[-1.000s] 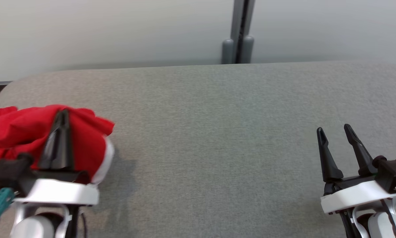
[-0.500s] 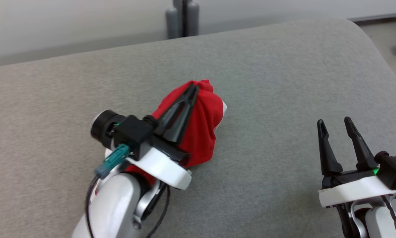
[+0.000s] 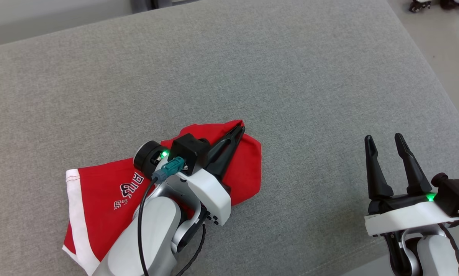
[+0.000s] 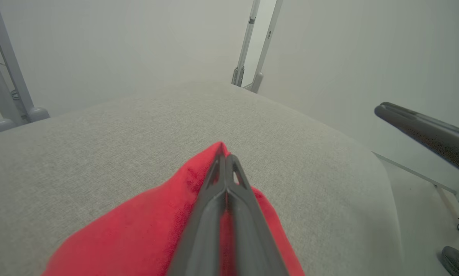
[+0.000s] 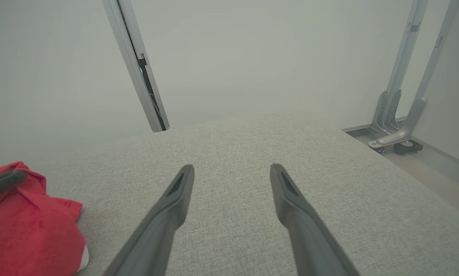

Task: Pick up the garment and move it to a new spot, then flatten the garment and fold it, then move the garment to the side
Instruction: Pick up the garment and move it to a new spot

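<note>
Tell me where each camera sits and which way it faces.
Head view: on the head, looking down at the grey surface; left gripper shut on the red garment, right gripper open.
Left wrist view: looks along its shut fingers over the garment.
Right wrist view: looks along its open fingers across the surface.
Shared: all three show the garment.

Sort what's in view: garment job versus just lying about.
Job:
- red garment, pinched in the shut left gripper
- right gripper, open and empty
- grey padded surface beneath the garment

Lying about:
- caster wheels on the floor
- metal frame legs by the wall
</note>
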